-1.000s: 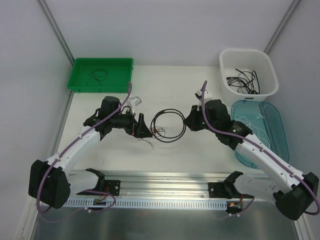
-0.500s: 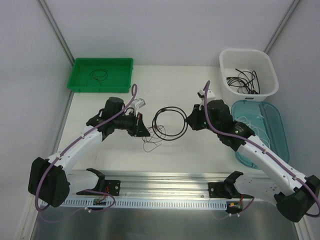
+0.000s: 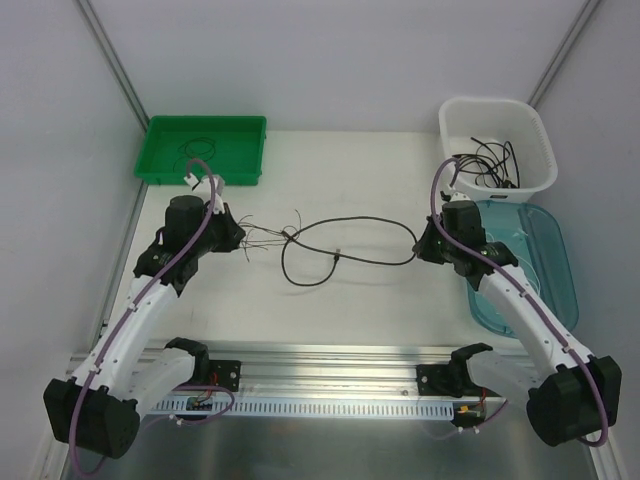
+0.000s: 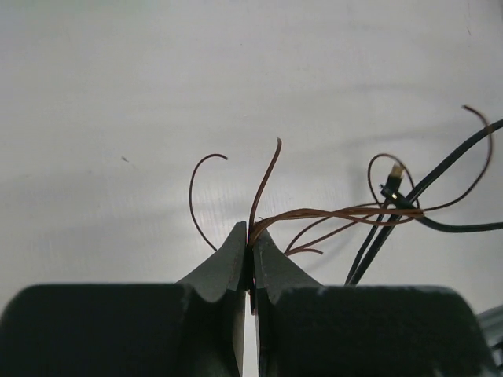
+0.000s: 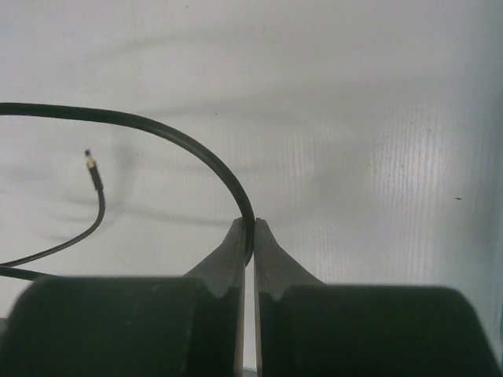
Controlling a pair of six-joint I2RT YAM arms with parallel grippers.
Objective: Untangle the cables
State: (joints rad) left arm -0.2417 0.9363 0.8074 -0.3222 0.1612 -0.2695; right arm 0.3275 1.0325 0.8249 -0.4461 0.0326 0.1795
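The black cable [image 3: 370, 222] is stretching across the table [image 3: 350, 170] from the brown wires [image 4: 330, 214] pinched in my left gripper [image 4: 251, 236] to my right gripper [image 5: 250, 232], which is clamping it, so it is barring any pass through the middle. Its loop [image 3: 305, 272] is sagging toward the rail [image 3: 330, 352]. Bare table is lying open behind the line. The green tray [image 3: 150, 170] is blocking the back left. The white basket [image 3: 495, 103] and teal tray [image 3: 545, 270] are crowding my right side.

Right gripper [image 5: 249, 228], its two dark fingers pinched together on a black cable [image 5: 181, 135]. The cable arcs up and left from the gripper. Farther left, a small plug [image 5: 93, 173] lies over the white desk [image 5: 377, 118].
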